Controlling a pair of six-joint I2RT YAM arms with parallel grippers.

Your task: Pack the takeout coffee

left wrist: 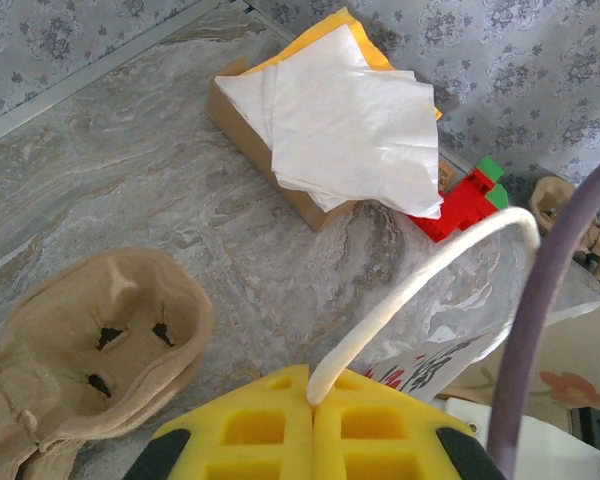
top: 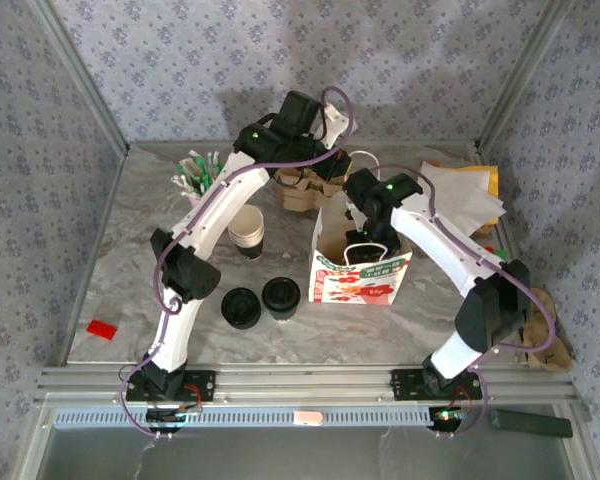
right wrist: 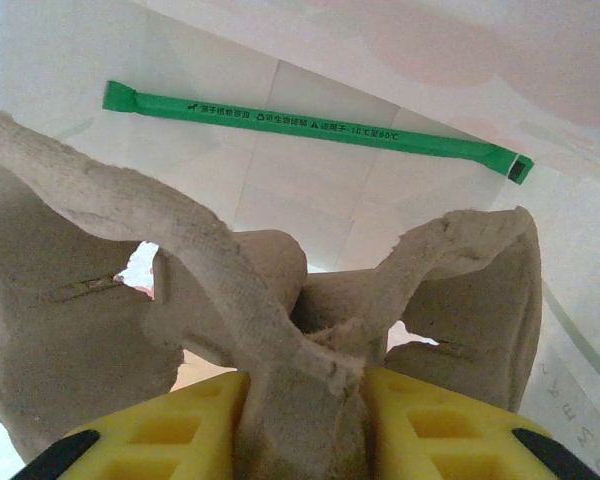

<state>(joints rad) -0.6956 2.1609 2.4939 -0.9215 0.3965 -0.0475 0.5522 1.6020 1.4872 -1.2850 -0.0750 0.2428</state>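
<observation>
The takeout coffee (top: 280,297), a white cup under a black lid, stands on the table left of the paper bag (top: 360,272), apart from both grippers. My left gripper (left wrist: 312,400) is shut on the bag's white cord handle (left wrist: 420,280) at the bag's far side (top: 332,168). Down in the bag's mouth, my right gripper (top: 366,218) is part open around the middle ridge of a brown pulp cup carrier (right wrist: 280,320); its jaws (right wrist: 305,400) are not yet closed on that ridge. Under the carrier, a green wrapped stick (right wrist: 310,125) lies on the bag's white floor.
A low pile of black lids (top: 241,308) sits beside the coffee, and a stack of lidless cups (top: 248,232) behind it. More pulp carriers (left wrist: 90,350) lie at the back. Napkins on a cardboard box (left wrist: 350,120) and a red-green block (left wrist: 470,200) are at the back right. A red tag (top: 101,329) lies front left.
</observation>
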